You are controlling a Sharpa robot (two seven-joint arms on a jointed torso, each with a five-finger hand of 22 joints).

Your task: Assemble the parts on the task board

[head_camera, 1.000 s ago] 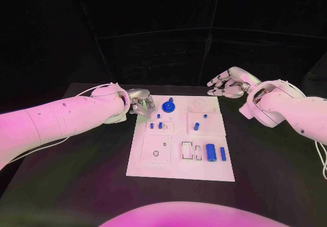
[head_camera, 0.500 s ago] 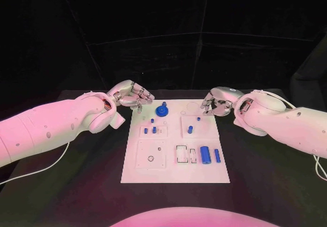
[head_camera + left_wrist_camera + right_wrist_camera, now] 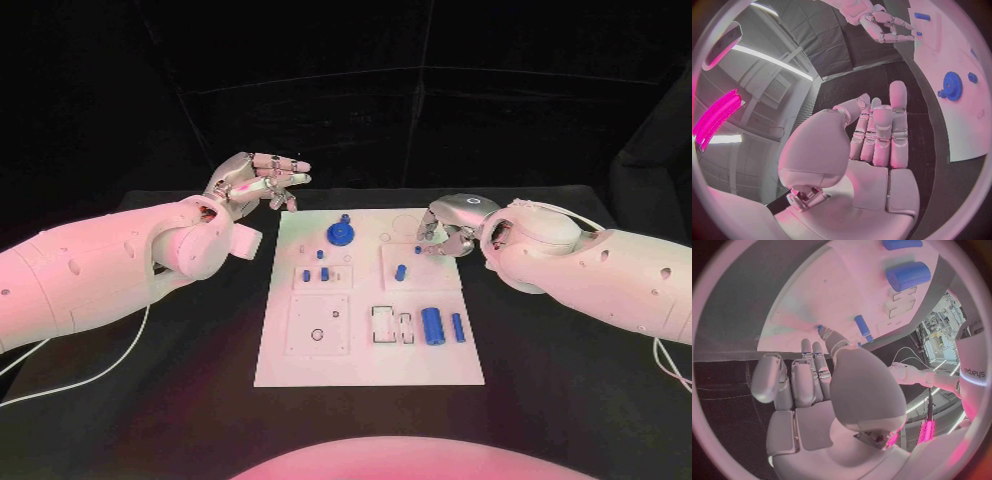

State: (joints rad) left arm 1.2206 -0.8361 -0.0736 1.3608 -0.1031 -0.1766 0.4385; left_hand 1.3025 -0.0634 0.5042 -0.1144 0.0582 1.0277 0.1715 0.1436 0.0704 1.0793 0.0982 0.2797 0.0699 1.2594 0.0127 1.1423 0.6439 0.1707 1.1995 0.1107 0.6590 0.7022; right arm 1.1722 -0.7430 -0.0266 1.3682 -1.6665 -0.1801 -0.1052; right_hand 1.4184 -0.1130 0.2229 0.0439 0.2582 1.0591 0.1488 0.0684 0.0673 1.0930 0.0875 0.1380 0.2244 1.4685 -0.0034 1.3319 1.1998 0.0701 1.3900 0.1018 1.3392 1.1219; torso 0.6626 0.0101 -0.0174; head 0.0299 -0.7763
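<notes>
Matt white task board (image 3: 369,350), glossy arms (image 3: 87,270)

Bulky white arm shells, silver segmented fingers (image 3: 879,132), a thin, perhaps white, cable.

The left robot hand (image 3: 260,182) is lifted up, its fingers stretched out side by side, holding nothing. The right robot hand (image 3: 447,228) hangs low with fingers curled in; it looks like nothing is in it, though that is hard to see.
</notes>
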